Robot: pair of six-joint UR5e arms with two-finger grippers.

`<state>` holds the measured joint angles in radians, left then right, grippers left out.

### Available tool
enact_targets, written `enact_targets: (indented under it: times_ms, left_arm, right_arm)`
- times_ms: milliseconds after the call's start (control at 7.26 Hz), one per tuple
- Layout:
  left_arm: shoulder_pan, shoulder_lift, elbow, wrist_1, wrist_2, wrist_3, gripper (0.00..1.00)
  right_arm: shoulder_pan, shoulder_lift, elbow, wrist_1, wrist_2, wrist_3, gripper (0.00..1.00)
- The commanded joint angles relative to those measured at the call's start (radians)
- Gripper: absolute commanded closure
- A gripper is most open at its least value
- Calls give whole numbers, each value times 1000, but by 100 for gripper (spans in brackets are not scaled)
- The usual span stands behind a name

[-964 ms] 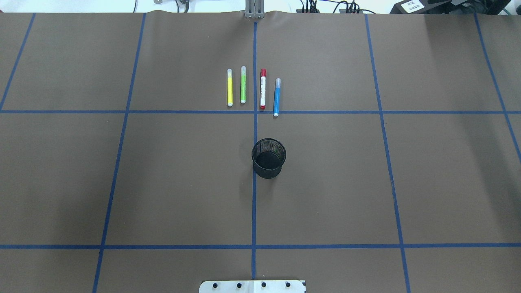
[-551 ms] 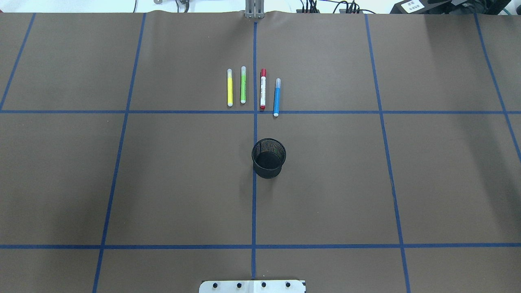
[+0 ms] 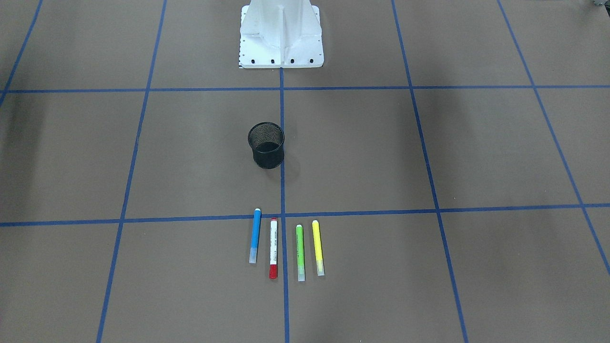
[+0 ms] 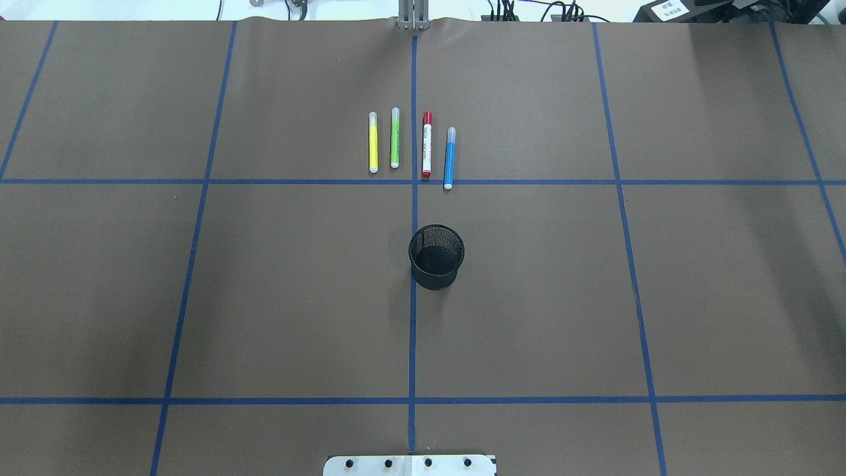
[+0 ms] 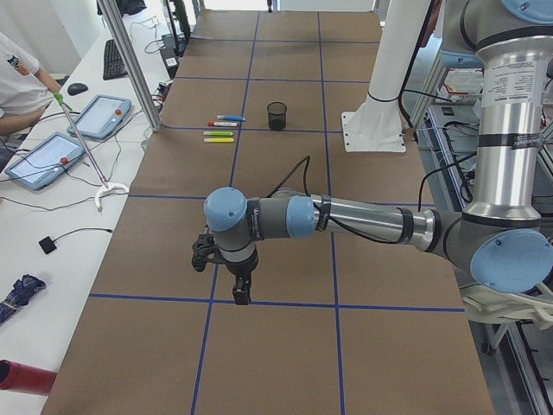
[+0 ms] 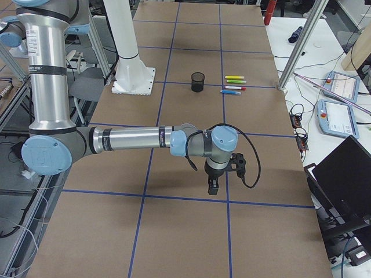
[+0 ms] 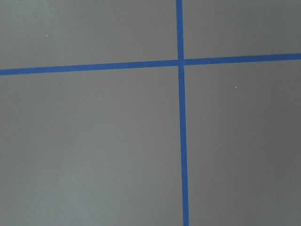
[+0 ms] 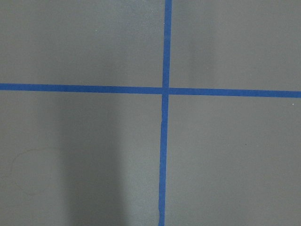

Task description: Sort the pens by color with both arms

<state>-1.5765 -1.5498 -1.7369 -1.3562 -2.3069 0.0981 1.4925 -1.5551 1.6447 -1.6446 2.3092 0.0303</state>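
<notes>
yellow pen (image 4: 373, 147), green pen (image 4: 394, 142) lying 12-to-6, nearer left arm (image 5: 346, 216) | red-capped pen (image 4: 426, 149), blue pen (image 4: 449, 162) lying parallel, nearer right arm (image 6: 133, 139) | jaws' spread: cannot tell

— What sort of place is this?

— A robotics lab. The table (image 4: 264, 297) is papered brown and gridded with blue tape (image 4: 413, 330), and a white base (image 3: 281, 33) stands at its edge.

— Could be a workshop.

— Look at the side views. The left arm (image 5: 363, 220) and right arm (image 6: 133, 139) are jointed industrial ones. Teach pendants (image 5: 99, 115) sit on a bench (image 5: 34, 216), a laptop (image 6: 348, 174) is open, aluminium posts (image 5: 130, 60) frame the rig, and an operator (image 5: 17, 86) sits alongside.
</notes>
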Motion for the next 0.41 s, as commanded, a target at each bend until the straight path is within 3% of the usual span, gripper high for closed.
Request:
enact_targets:
  times_ms: [0,275]
  left_arm:
    - [1,-1,-24,6,-81,-3,0]
    - [3,-9,-39,3,-77,-1,0]
  right_arm:
    - [-21,4,0,0,6,0,1]
    - [-20,3,3,-3,9,0,1]
